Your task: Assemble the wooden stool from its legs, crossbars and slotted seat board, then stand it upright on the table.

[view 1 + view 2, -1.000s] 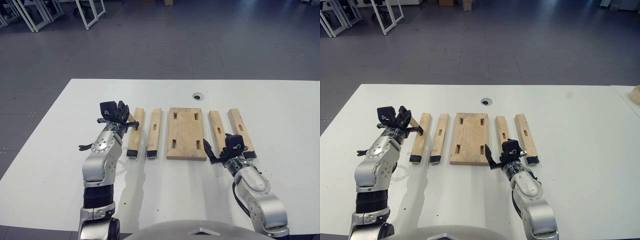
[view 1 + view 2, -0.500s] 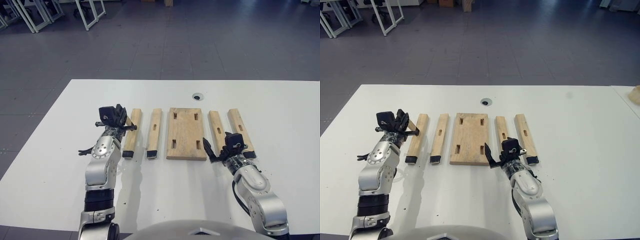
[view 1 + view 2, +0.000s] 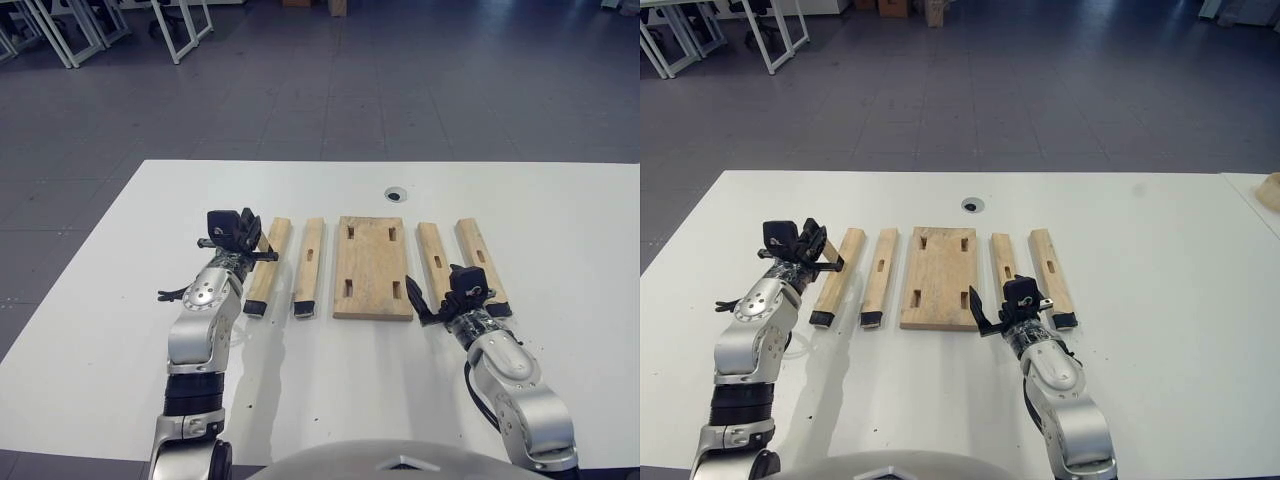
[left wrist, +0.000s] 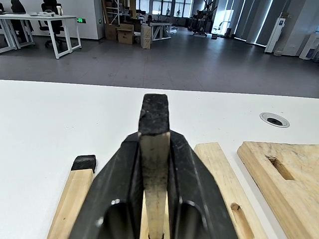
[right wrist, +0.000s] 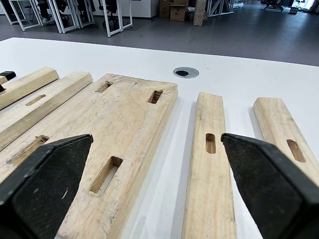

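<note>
Left gripper (image 3: 236,235) is clamped tight on a thin crossbar (image 4: 153,149), toward the table's (image 3: 560,220) left edge. Right gripper (image 3: 445,298) gapes wide, holding nothing, just off the seat board (image 3: 372,265), which lies flat mid-table.

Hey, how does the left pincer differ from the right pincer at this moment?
The left pincer is shut on a thin crossbar; the right pincer is open and holds nothing. The left pincer sits beside the outermost left leg, at the row's left end; the right pincer sits near the seat board's near right corner, by the inner right leg. Both are black and over the white table.
</note>
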`<action>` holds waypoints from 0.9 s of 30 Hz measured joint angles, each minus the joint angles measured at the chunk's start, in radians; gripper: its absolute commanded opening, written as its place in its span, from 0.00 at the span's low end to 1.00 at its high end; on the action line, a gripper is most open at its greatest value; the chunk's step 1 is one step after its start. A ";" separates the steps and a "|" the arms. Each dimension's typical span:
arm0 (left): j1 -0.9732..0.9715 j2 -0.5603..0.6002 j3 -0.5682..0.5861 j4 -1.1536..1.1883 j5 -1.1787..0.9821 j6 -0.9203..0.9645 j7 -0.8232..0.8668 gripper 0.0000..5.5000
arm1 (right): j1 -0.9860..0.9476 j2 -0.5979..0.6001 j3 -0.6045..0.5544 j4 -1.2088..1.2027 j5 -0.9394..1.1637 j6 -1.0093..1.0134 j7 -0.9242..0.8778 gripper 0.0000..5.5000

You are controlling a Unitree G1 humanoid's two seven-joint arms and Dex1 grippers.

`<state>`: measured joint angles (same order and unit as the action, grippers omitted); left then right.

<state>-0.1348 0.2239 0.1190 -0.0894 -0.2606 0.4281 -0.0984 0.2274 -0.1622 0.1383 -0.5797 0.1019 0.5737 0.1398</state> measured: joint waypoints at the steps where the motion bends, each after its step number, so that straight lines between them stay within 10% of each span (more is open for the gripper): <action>1: 0.000 0.000 0.000 0.000 0.000 0.000 0.000 0.08 | 0.000 0.000 0.000 0.000 0.000 0.000 0.000 0.86; 27: 0.041 -0.063 0.031 -0.371 0.048 0.515 0.163 0.08 | 0.016 -0.005 0.003 -0.009 -0.004 0.020 0.000 0.86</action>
<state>-0.0938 0.1605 0.1499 -0.4599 -0.2122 0.9435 0.0649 0.2430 -0.1677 0.1412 -0.5888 0.0975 0.5939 0.1396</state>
